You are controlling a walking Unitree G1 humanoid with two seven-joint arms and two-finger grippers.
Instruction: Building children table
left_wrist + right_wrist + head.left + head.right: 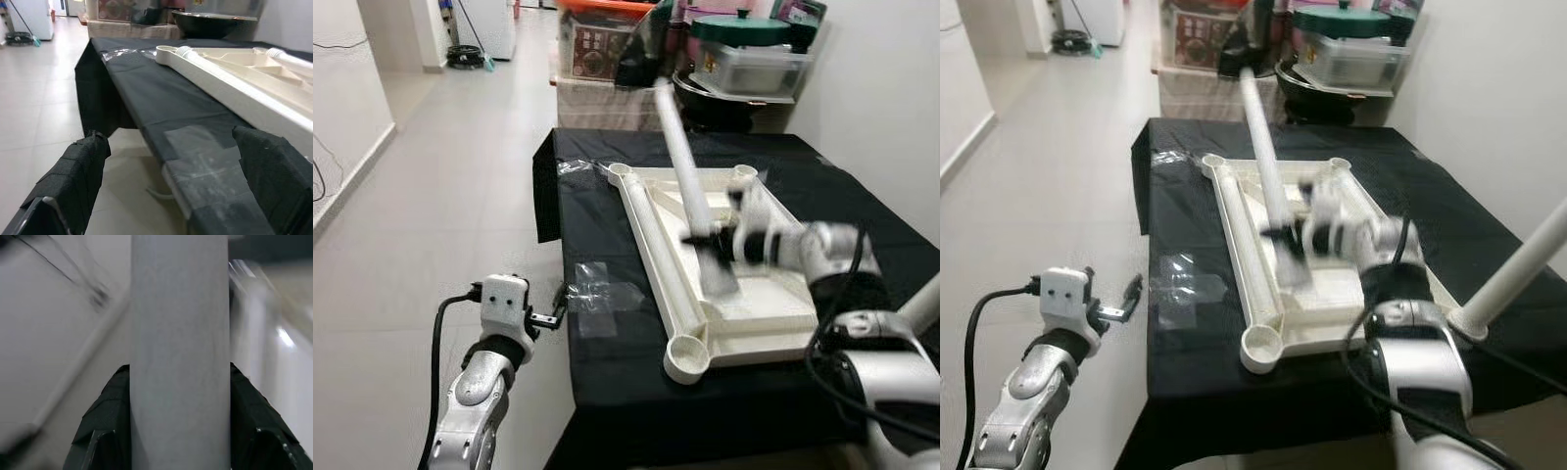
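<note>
A white children's table top (705, 255) lies upside down on a black-clothed table (607, 323), with round leg sockets at its corners (686, 359). My right gripper (715, 242) is shut on a long white table leg (685, 162), holding it tilted above the table top; the wrist view shows the leg (180, 352) clamped between both black fingers (102, 431). Another white leg (1518, 264) stands in the near right corner. My left gripper (553, 315) is open beside the table's left edge, its fingers (73, 181) apart with nothing between them.
Clear plastic wrap (597, 294) lies on the cloth near the left edge. Boxes, a black bowl (724, 103) and a green-lidded container (744, 49) stand behind the table. Tiled floor (450, 215) stretches to the left; a white wall is on the right.
</note>
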